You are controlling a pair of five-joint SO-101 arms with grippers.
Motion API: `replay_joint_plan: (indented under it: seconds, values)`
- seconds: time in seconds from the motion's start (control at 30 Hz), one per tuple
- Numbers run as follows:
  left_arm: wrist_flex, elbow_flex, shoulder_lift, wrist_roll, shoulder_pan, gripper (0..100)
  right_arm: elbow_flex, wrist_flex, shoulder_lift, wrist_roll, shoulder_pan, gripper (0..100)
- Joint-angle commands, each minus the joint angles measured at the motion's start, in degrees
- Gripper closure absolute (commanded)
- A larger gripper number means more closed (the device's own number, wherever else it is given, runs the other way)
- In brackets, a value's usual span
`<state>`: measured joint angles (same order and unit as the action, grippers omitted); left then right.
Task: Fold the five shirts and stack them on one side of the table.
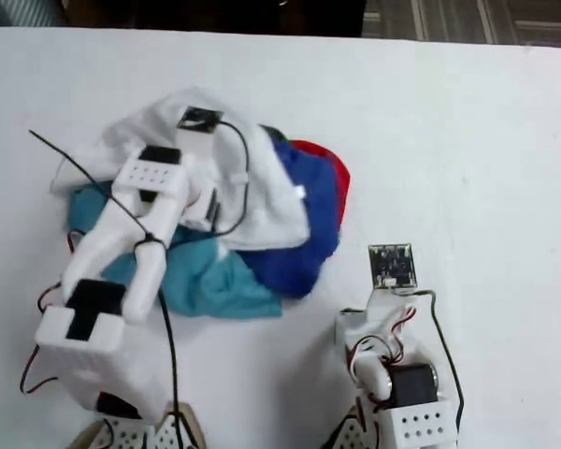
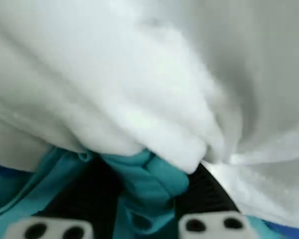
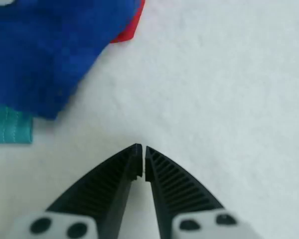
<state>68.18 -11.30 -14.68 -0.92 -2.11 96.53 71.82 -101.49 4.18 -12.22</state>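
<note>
Sorting stage, nothing folded yet. The shirts sit heaped at the bench's (image 1: 477, 131) left-centre. My left gripper (image 2: 152, 184) is buried in the pile, jaws pinched on a bunch of the teal shirt (image 1: 215, 281) under the white shirt (image 1: 257, 192). My right gripper (image 3: 143, 154) rests over bare bench, jaws closed and empty. I'd say one shirt needs dragging clear and spreading next. I count one white, one teal, one blue shirt (image 1: 309, 229) and one red shirt (image 1: 334, 168). I can't pick out a fifth.

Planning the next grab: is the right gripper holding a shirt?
No, the right gripper is shut over bare table, apart from the blue shirt.
</note>
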Motion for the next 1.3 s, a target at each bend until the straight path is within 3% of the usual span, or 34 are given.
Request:
replay_joint_plan:
  seconds: [0.0,0.17,0.4,0.63,0.83,1.0,1.27]
  values:
    - [6.2,5.1,0.1,-0.4,-9.0,98,0.4,0.4,-0.8,0.4,-0.1,97.9]
    - [17.2,20.5,0.1,-1.0,-19.1,98,0.4,0.4,-0.8,0.4,-0.1,97.9]
    - [27.2,43.0,0.0,-7.9,-34.5,98,0.4,0.4,-0.8,0.4,-0.1,97.9]
    - [27.6,59.2,-0.3,-13.2,-50.7,98,0.4,0.4,-0.8,0.4,-0.1,97.9]
    - [26.2,64.2,-0.4,-13.2,-62.6,98,0.4,0.4,-0.8,0.4,-0.1,97.9]
    - [23.5,63.0,-0.5,-13.3,-66.0,98,0.4,0.4,-0.8,0.4,-0.1,97.9]
    - [23.5,58.0,-0.5,-13.0,-65.7,98,0.4,0.4,-0.8,0.4,-0.1,97.9]
